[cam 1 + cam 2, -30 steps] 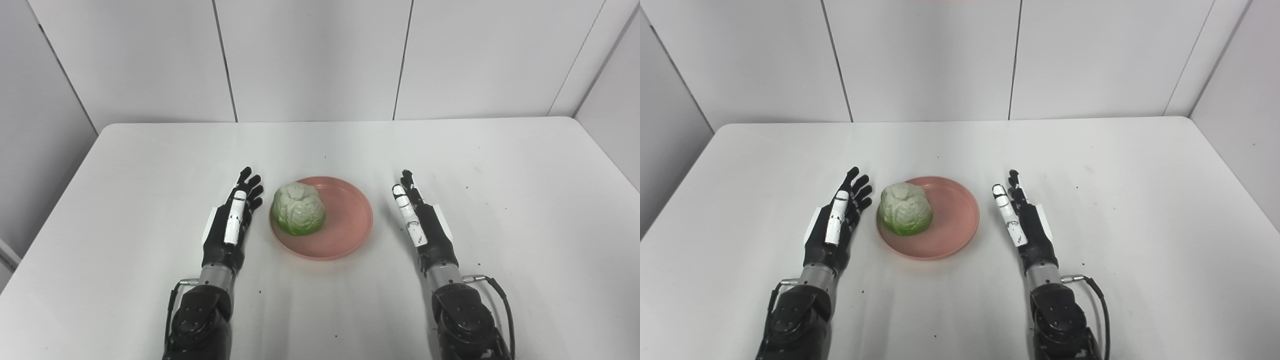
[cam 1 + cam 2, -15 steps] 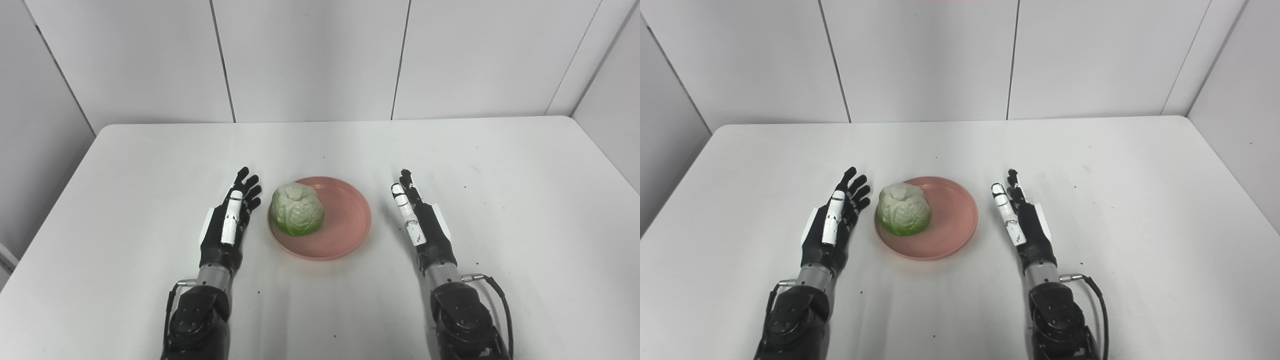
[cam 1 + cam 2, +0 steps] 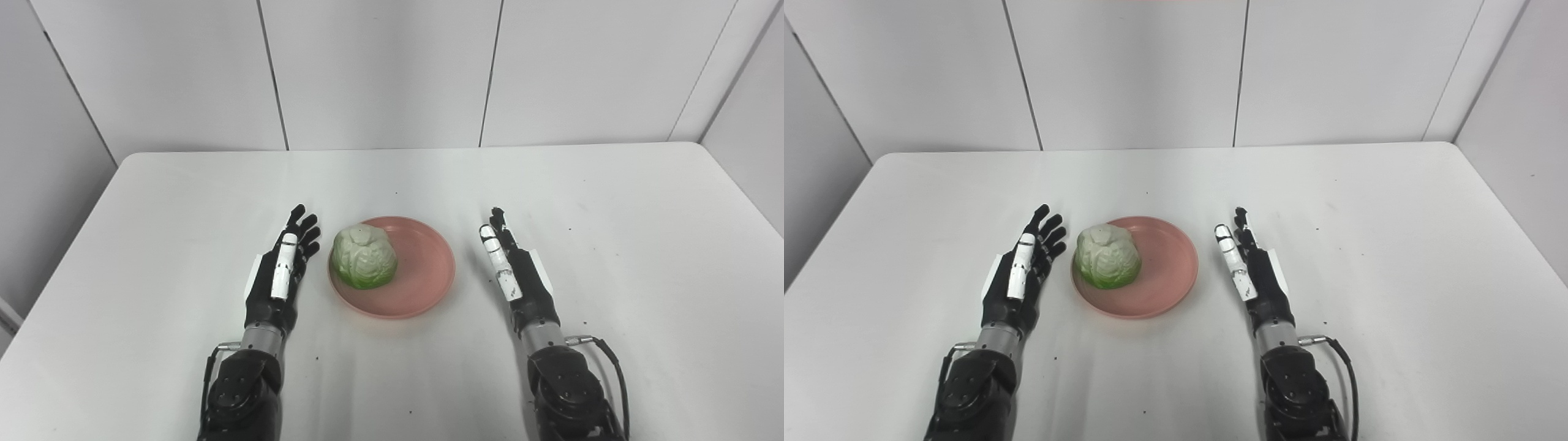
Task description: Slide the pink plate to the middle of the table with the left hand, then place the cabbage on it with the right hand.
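A pink plate [image 3: 429, 269] sits near the middle of the white table. A pale green cabbage [image 3: 364, 264] rests on the plate's left half, against its left rim. My left hand [image 3: 280, 274] lies just left of the plate, open with fingers stretched forward, holding nothing and a small gap from the rim. On the other side my right hand [image 3: 516, 274] lies open a short way from the plate's right rim, fingers straight and empty. Both black forearms enter from the bottom edge.
The white table [image 3: 612, 202] stretches wide on all sides, with small dark specks on its surface. Grey panelled walls close it in at the back and both sides. A cable [image 3: 612, 361] loops off my right wrist.
The whole picture shifted slightly as the camera moved. The hands, plate and cabbage have kept their places relative to each other.
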Robot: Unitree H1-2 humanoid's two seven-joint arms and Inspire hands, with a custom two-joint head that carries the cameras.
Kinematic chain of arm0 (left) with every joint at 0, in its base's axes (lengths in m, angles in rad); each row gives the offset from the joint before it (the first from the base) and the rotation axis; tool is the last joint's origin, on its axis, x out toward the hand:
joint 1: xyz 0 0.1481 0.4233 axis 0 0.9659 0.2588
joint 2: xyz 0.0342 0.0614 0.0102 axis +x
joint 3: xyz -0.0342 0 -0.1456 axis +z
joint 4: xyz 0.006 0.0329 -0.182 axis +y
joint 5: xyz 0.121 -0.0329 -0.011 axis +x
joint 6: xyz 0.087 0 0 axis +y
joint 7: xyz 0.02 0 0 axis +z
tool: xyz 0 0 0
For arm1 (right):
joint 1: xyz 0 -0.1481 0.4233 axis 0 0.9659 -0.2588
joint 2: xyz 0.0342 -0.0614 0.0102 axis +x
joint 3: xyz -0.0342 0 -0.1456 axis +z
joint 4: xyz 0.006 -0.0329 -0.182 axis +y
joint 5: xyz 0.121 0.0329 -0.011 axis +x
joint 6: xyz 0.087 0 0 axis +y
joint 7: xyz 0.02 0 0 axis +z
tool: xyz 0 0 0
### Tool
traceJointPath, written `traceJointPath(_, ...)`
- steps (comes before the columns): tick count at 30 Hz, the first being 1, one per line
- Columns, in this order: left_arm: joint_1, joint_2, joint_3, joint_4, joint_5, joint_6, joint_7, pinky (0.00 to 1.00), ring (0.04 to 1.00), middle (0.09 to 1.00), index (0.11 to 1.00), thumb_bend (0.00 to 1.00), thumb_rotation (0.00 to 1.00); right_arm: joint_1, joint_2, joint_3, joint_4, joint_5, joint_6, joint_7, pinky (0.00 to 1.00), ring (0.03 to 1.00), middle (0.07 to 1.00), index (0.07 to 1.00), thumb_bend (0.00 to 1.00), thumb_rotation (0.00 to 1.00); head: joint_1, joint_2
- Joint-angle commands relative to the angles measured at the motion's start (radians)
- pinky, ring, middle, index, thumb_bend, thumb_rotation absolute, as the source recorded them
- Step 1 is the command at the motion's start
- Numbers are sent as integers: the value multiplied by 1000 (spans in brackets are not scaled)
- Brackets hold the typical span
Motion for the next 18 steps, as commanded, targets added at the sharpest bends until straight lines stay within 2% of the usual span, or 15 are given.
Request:
traceJointPath(1,24,1,4,42,-10,20,-2,934,931,931,933,385,1000,-22,6,-2,-6,3,7,-5,986,1000,1000,1000,478,1000,2,1)
traceJointPath(6,23,1,5,43,-9,21,-1,939,934,931,933,383,1000,-24,6,-4,2,7,-8,-4,984,1000,1000,1000,452,1000,1,1)
traceJointPath(18,25,0,3,36,-8,25,-1,938,931,932,933,393,1000,-23,9,-8,-8,12,8,-5,992,1000,1000,1000,433,1000,2,2)
